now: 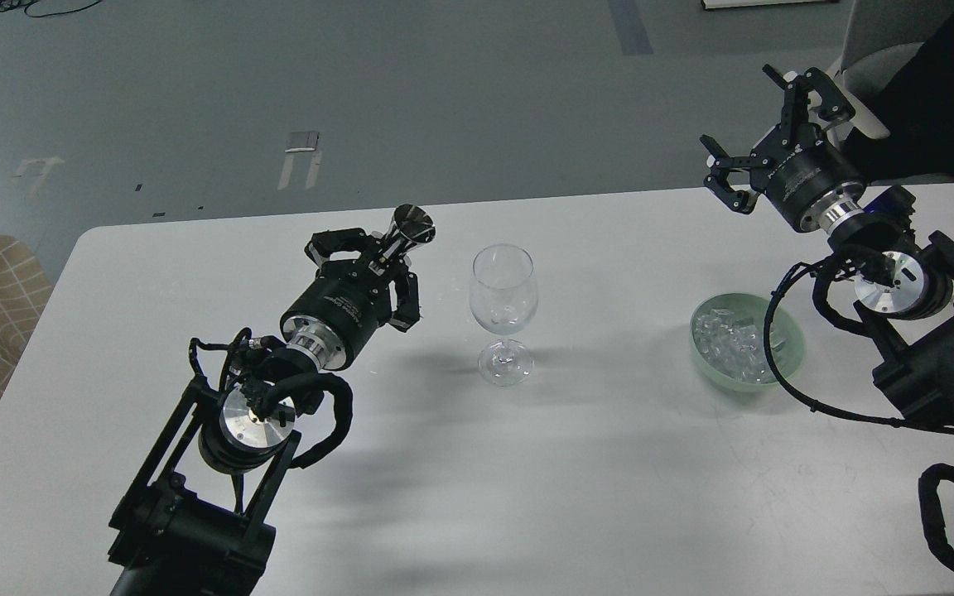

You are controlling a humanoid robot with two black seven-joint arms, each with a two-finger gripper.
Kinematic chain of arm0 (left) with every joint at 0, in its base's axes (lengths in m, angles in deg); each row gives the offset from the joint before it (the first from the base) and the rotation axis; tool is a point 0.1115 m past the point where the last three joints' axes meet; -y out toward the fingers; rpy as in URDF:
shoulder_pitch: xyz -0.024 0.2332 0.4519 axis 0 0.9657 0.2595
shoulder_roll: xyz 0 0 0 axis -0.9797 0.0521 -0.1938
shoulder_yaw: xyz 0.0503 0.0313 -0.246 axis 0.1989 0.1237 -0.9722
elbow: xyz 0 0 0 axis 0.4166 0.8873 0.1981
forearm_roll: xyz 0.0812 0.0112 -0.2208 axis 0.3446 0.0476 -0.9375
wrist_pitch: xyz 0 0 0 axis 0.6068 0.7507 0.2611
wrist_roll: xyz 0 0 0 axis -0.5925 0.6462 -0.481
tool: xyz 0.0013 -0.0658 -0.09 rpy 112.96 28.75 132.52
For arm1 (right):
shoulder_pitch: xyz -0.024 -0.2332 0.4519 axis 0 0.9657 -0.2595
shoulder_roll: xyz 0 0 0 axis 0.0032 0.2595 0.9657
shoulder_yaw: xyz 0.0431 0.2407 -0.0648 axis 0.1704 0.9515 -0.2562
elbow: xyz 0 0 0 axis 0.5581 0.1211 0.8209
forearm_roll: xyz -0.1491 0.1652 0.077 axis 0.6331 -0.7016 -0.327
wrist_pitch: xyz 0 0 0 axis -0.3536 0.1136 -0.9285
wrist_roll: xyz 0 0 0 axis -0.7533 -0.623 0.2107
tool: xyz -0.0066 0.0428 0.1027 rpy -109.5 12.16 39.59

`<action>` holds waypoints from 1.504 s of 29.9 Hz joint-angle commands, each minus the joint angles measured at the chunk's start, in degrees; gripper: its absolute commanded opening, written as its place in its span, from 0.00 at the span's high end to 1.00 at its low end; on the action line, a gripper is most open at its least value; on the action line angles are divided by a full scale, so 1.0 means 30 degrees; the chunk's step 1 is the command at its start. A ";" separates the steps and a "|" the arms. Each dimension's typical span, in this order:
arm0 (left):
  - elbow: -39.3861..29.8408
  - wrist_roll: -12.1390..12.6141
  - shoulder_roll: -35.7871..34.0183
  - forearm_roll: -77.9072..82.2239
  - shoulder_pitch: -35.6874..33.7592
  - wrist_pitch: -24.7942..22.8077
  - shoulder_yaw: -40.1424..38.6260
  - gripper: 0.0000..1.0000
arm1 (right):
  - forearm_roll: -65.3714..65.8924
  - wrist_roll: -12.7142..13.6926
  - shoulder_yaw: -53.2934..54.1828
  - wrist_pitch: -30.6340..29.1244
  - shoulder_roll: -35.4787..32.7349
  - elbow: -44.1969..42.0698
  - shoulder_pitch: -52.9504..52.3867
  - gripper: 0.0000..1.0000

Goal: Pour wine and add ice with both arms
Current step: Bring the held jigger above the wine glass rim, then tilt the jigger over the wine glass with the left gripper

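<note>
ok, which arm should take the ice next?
Right, probably. The right gripper is open, empty, and hangs beyond the ice in the green bowl on its own side. The left gripper is shut on a metal cup, left of the glass.

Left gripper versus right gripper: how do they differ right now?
The left gripper is shut on a small metal cup beside the wine glass; the right gripper is open and holds nothing. The left sits low over the table; the right is raised beyond the ice bowl. Both are black.
</note>
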 commanded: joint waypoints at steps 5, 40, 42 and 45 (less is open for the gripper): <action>-0.0499 0.0228 0.0002 0.0269 -0.0034 0.0243 0.0507 1.00 | 0.0001 0.0000 0.0033 0.0029 0.0005 0.0000 -0.0028 0.00; -0.0675 0.1606 0.0002 0.3991 -0.0942 0.0243 0.2001 0.99 | 0.0001 -0.0029 0.0062 0.0029 0.0151 0.0000 -0.0028 0.00; -0.0704 0.1635 0.0002 0.4369 -0.0942 0.0243 0.2001 0.99 | 0.0001 0.0000 0.0062 0.0029 0.0151 0.0000 -0.0028 0.00; -0.0879 0.1839 0.0002 0.4926 -0.0971 0.0243 0.2001 0.99 | 0.0001 -0.0029 0.0033 0.0029 0.0210 0.0000 -0.0028 0.00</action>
